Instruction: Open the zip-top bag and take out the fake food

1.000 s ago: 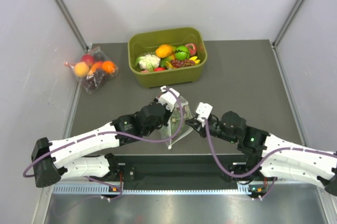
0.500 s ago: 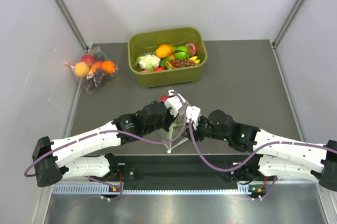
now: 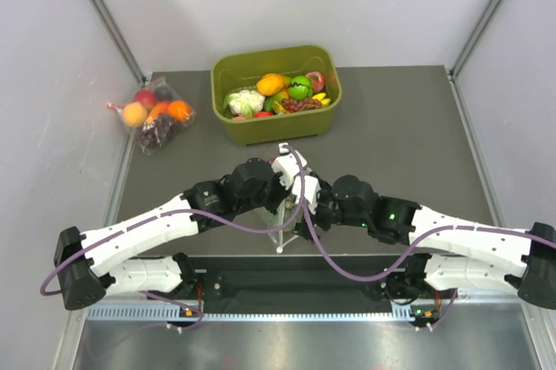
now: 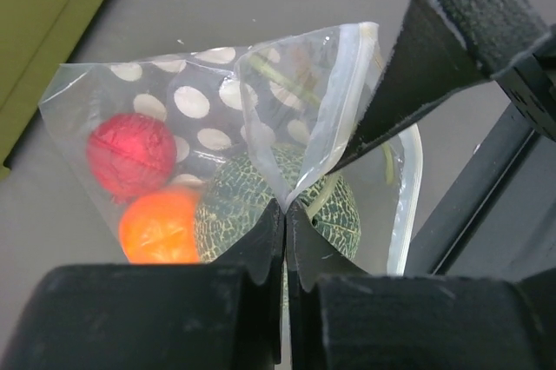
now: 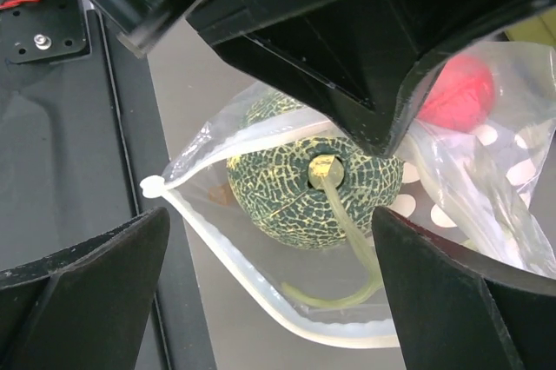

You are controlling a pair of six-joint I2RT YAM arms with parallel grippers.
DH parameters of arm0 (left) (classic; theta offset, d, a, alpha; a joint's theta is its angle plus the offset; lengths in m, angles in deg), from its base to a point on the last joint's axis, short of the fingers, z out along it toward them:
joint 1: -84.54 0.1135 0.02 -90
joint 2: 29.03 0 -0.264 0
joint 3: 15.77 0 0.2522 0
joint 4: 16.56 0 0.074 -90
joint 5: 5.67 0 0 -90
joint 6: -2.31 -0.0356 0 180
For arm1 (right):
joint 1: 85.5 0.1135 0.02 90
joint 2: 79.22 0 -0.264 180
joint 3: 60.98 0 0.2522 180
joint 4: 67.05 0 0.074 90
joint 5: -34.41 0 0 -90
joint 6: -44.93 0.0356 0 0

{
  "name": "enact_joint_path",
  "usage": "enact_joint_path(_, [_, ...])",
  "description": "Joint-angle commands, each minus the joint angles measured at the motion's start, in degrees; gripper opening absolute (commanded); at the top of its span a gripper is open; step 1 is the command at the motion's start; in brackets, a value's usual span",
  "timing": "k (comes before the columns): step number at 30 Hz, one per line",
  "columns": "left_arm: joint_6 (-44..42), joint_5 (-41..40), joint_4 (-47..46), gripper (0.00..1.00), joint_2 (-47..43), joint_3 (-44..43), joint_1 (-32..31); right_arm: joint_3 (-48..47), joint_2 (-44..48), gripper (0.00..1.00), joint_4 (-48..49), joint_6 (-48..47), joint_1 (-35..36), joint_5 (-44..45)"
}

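A: Left wrist view first. The left fingers (image 4: 248,253) are pressed together, pinching one lip of the zip-top bag (image 4: 208,101) right at its mouth.

B: And the right fingers (image 5: 82,279) are spread wide, one on either side of that mouth.

A: Inside sits the fake food (image 5: 304,188): a dark green melon (image 4: 230,201), a red fruit (image 4: 130,155) and an orange fruit (image 4: 158,227), all touching. The melon is nearest the mouth.

B: From above, the bag is on the bench (image 3: 400,127) just on the near side of the green tub (image 3: 276,131), with its mouth turned away from the tub.

A: The mouth gapes, and the pale zip strip curls loose under the melon's stem.
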Motion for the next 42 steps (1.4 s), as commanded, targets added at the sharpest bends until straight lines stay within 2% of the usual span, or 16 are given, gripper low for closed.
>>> enact_joint_path(1, [-3.9,9.1,0.6,0.00,-0.9,-2.3,-1.7,-1.9,-2.7,1.00,3.1,-1.1,-0.5,2.6])
enact_joint_path(12, [-4.6,13.7,4.3,0.00,-0.1,-3.7,-1.7,-4.7,-11.9,0.99,4.9,-4.3,-2.7,0.9])
enact_joint_path(18, [-4.5,12.3,2.1,0.00,0.0,-3.2,-1.7,-3.5,-13.4,0.99,8.1,-4.7,-2.6,2.2])
enact_joint_path(21, [-3.0,8.0,-2.8,0.00,-0.9,-1.9,-1.7,-3.5,-13.7,0.98,8.1,-4.3,-2.1,1.5])
enact_joint_path(26, [1.2,1.4,-8.3,0.00,-0.9,-1.1,-1.0,-0.4,-9.1,0.98,11.4,-1.4,-0.8,0.9])
enact_joint_path(37, [4.5,6.2,-11.8,0.00,1.8,-0.6,4.3,7.2,5.8,0.98,11.2,6.3,-0.7,2.9])
enact_joint_path(42, [5.4,9.4,-13.0,0.00,1.5,-0.2,7.0,7.8,8.5,0.99,9.0,7.7,-0.6,2.2])
